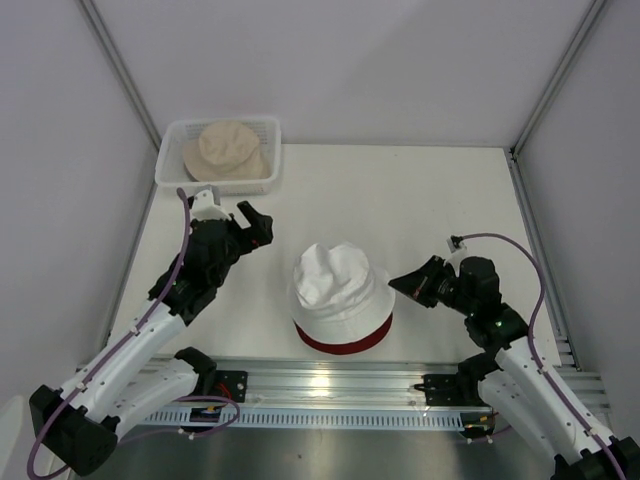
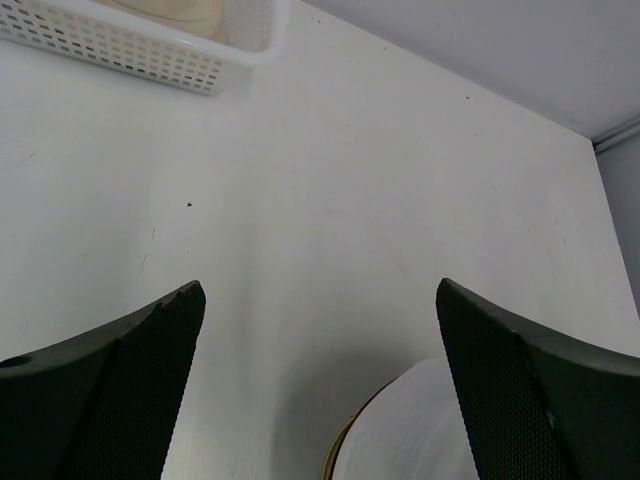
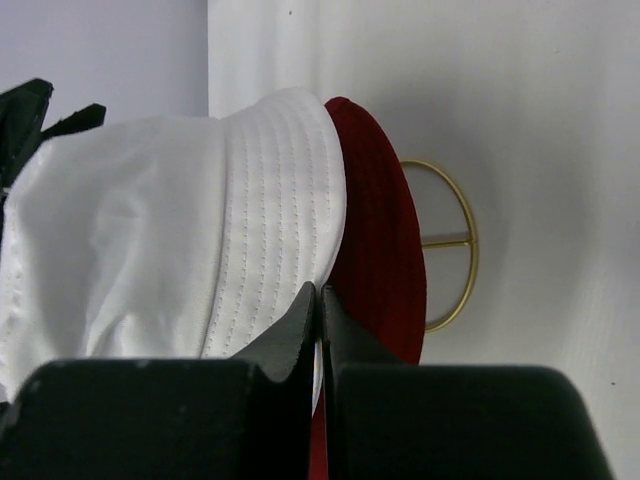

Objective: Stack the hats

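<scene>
My left gripper (image 1: 255, 224), jaws wide and empty, is nearer the cream-beige hat (image 1: 228, 150) in the basket (image 1: 274, 160) beyond; right gripper (image 1: 396, 283) jaws are closed.

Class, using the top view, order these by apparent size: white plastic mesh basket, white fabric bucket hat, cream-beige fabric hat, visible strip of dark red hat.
White plastic mesh basket and white fabric bucket hat: too alike to rank.
Cream-beige fabric hat.
Visible strip of dark red hat.
</scene>
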{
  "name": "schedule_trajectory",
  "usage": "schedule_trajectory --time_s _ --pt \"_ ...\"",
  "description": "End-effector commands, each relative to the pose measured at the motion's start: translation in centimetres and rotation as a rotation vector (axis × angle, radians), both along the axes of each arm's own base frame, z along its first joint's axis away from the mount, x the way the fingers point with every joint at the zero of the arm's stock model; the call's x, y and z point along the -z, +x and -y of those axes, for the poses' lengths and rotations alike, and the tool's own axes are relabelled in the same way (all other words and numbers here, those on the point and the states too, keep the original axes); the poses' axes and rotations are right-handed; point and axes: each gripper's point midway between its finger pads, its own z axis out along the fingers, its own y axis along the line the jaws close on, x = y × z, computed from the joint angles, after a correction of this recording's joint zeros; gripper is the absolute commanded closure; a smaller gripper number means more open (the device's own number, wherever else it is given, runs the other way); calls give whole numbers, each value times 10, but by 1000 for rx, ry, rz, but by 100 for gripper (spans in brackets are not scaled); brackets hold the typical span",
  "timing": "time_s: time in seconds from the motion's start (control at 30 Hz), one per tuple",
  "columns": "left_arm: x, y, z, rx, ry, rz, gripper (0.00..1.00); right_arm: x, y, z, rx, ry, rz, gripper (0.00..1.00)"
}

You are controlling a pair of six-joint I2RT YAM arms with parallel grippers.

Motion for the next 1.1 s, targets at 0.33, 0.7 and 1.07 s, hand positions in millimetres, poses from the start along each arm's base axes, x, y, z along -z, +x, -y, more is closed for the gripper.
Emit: schedule_trajectory --time_s 0.33,0.7,1.07 --pt "2 37 -27 -145 -22 101 1 -7 4 20 -7 -170 506 100" --pt "-37 92 -55 -183 89 122 0 -27 51 90 341 -489 394 0" --pt "-24 207 -94 -265 204 -90 0 -111 145 108 418 -437 496 1"
